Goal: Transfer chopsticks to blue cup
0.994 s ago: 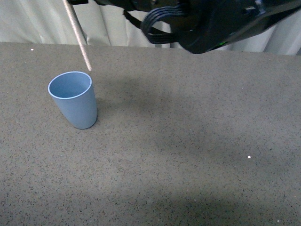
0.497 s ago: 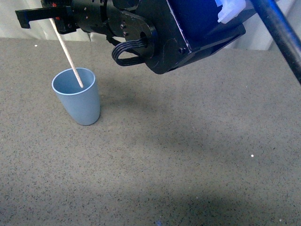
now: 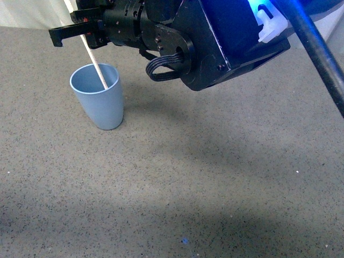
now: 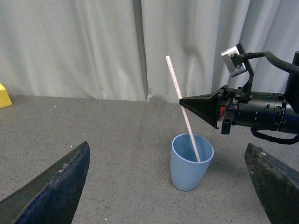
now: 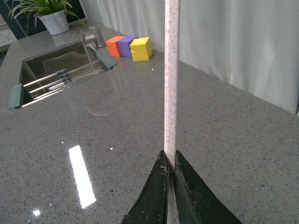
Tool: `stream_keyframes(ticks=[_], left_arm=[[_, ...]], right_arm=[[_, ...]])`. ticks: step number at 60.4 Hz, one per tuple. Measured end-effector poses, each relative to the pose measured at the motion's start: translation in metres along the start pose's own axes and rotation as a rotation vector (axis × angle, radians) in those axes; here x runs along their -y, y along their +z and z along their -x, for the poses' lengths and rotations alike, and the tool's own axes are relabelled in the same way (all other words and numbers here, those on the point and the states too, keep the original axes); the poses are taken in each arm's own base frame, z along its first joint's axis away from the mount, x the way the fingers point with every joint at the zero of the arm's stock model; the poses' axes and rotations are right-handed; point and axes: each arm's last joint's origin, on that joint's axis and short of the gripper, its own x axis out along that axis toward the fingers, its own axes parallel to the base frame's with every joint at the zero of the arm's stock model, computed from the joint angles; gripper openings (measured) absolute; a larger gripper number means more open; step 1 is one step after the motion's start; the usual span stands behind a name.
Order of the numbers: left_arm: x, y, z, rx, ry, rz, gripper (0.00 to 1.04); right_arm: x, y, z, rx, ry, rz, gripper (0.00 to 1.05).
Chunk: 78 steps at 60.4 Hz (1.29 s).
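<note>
The blue cup point(image 3: 100, 102) stands upright on the grey counter at the left of the front view. It also shows in the left wrist view point(image 4: 190, 161). My right gripper point(image 3: 80, 35) is shut on the chopsticks point(image 3: 95, 63), a pale stick held tilted above the cup. The stick's lower end is inside the cup's mouth. The left wrist view shows the stick point(image 4: 183, 109) leaning into the cup. In the right wrist view the stick point(image 5: 170, 79) rises from the shut gripper point(image 5: 171, 171). My left gripper point(image 4: 168, 186) is open and empty, a little away from the cup.
The right arm's black body point(image 3: 215, 37) fills the top of the front view. In the right wrist view a sink point(image 5: 56, 65) with a faucet, orange, purple and yellow blocks point(image 5: 128, 47) and a potted plant point(image 5: 51, 16) stand far off. White curtains point(image 4: 117, 46) hang behind the counter.
The right gripper has come down and forward with the stick. The stick's lower end, above the cup's rim before, now sits inside the cup's mouth.
</note>
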Motion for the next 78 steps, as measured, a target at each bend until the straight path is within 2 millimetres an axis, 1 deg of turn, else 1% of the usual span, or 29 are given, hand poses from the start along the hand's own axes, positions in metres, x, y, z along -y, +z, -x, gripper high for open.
stream_keyframes(ticks=[2, 4, 11, 15, 16, 18, 21, 22, 29, 30, 31, 34, 36, 37, 40, 42, 43, 46, 47, 49, 50, 51, 52, 56, 63, 67, 69, 72, 78], left_arm=[[0.0, 0.0, 0.0, 0.0, 0.0, 0.0, 0.98], [0.0, 0.0, 0.0, 0.0, 0.0, 0.0, 0.98], [0.0, 0.0, 0.0, 0.0, 0.0, 0.0, 0.98], [0.0, 0.0, 0.0, 0.0, 0.0, 0.0, 0.98], [0.0, 0.0, 0.0, 0.0, 0.0, 0.0, 0.98], [0.0, 0.0, 0.0, 0.0, 0.0, 0.0, 0.98], [0.0, 0.0, 0.0, 0.0, 0.0, 0.0, 0.98], [0.0, 0.0, 0.0, 0.0, 0.0, 0.0, 0.98], [0.0, 0.0, 0.0, 0.0, 0.0, 0.0, 0.98], [0.0, 0.0, 0.0, 0.0, 0.001, 0.0, 0.98], [0.0, 0.0, 0.0, 0.0, 0.001, 0.0, 0.98], [0.0, 0.0, 0.0, 0.0, -0.001, 0.0, 0.98], [0.0, 0.0, 0.0, 0.0, -0.002, 0.0, 0.98], [0.0, 0.0, 0.0, -0.001, -0.001, 0.0, 0.98], [0.0, 0.0, 0.0, -0.001, -0.001, 0.0, 0.98], [0.0, 0.0, 0.0, -0.001, 0.0, 0.0, 0.98], [0.0, 0.0, 0.0, -0.001, 0.001, 0.0, 0.98], [0.0, 0.0, 0.0, -0.001, 0.002, 0.0, 0.98], [0.0, 0.0, 0.0, -0.001, 0.002, 0.0, 0.98], [0.0, 0.0, 0.0, -0.001, 0.002, 0.0, 0.98], [0.0, 0.0, 0.0, -0.001, 0.001, 0.0, 0.98], [0.0, 0.0, 0.0, -0.001, 0.002, 0.0, 0.98], [0.0, 0.0, 0.0, -0.001, 0.001, 0.0, 0.98], [0.0, 0.0, 0.0, -0.001, -0.001, 0.0, 0.98], [0.0, 0.0, 0.0, -0.001, -0.001, 0.0, 0.98], [0.0, 0.0, 0.0, -0.001, 0.0, 0.0, 0.98], [0.0, 0.0, 0.0, -0.001, 0.0, 0.0, 0.98], [0.0, 0.0, 0.0, -0.001, 0.0, 0.0, 0.98], [0.0, 0.0, 0.0, -0.001, -0.001, 0.0, 0.98]], right_arm=[[0.0, -0.001, 0.001, -0.003, -0.002, -0.002, 0.01], [0.001, -0.002, 0.001, -0.006, -0.002, -0.004, 0.04], [0.002, -0.007, 0.006, -0.005, -0.008, -0.037, 0.24], [0.003, -0.007, 0.013, 0.0, -0.018, -0.069, 0.38], [0.002, -0.006, 0.016, 0.006, -0.023, -0.076, 0.45], [0.002, -0.003, 0.02, 0.019, -0.041, -0.076, 0.51], [0.002, 0.005, 0.03, 0.055, -0.077, -0.073, 0.63], [0.002, 0.009, 0.035, 0.065, -0.095, -0.076, 0.7], [0.005, 0.023, 0.053, 0.123, -0.18, -0.08, 0.9], [0.005, 0.025, 0.055, 0.142, -0.239, -0.069, 0.92], [0.005, 0.026, 0.056, 0.149, -0.259, -0.069, 0.91], [0.006, 0.028, 0.069, 0.207, -0.532, -0.011, 0.83], [0.005, 0.027, 0.082, 0.226, -0.69, 0.011, 0.78], [0.005, 0.026, 0.092, 0.23, -0.777, 0.029, 0.74], [0.003, 0.025, 0.115, 0.236, -0.926, 0.047, 0.67], [0.002, 0.025, 0.139, 0.24, -1.027, 0.055, 0.6], [0.002, 0.025, 0.145, 0.242, -1.042, 0.056, 0.58], [-0.001, 0.026, 0.173, 0.243, -1.077, 0.07, 0.49], [-0.001, 0.026, 0.178, 0.244, -1.08, 0.071, 0.47], [-0.004, 0.026, 0.2, 0.242, -1.092, 0.077, 0.39], [-0.004, 0.025, 0.203, 0.242, -1.093, 0.077, 0.39], [-0.006, 0.024, 0.212, 0.236, -1.099, 0.08, 0.35], [-0.006, 0.023, 0.216, 0.234, -1.103, 0.079, 0.33], [-0.013, 0.016, 0.244, 0.206, -1.109, 0.081, 0.2], [-0.025, 0.013, 0.276, 0.173, -1.103, 0.078, 0.01], [-0.031, 0.015, 0.291, 0.188, -1.1, 0.085, 0.01], [-0.036, 0.015, 0.302, 0.196, -1.096, 0.088, 0.01], [-0.043, 0.012, 0.315, 0.191, -1.09, 0.087, 0.01], [-0.05, 0.006, 0.334, 0.18, -1.104, 0.081, 0.01]])
